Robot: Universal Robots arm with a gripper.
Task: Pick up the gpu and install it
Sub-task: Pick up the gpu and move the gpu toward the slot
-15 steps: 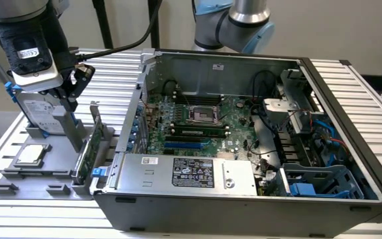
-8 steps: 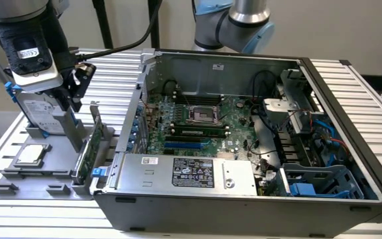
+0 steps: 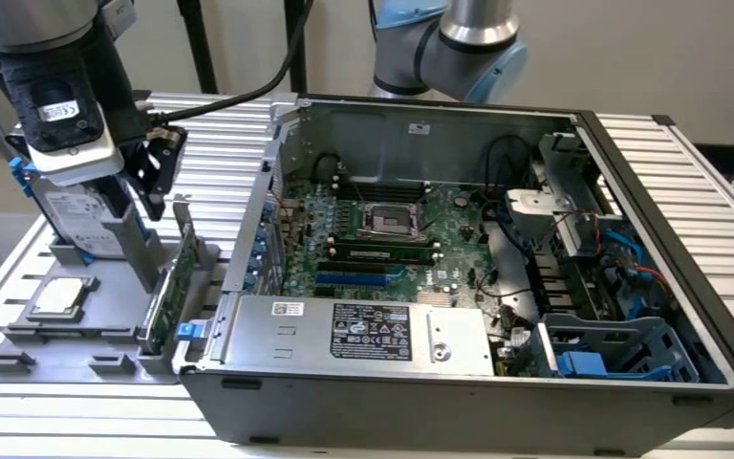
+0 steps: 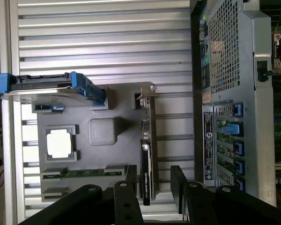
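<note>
Gpu [image 4: 146,150]: held upright in grey holder [image 4: 84,159] near the edge of the surface [image 4: 103,42], beside case [image 4: 234,70]. Pincer [image 4: 153,169]: released, jaws spread over card. Hazard: card could be tipped or bent by off-centre closing.

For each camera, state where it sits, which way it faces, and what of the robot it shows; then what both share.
Exterior view: off the arm, raised, looking down into the open computer case; shows the arm.
Wrist view: on the wrist, looking down at the holder tray; shows open jaws, the gpu seen between them.
Shared: gpu, holder tray, processor chip, computer case.
</note>
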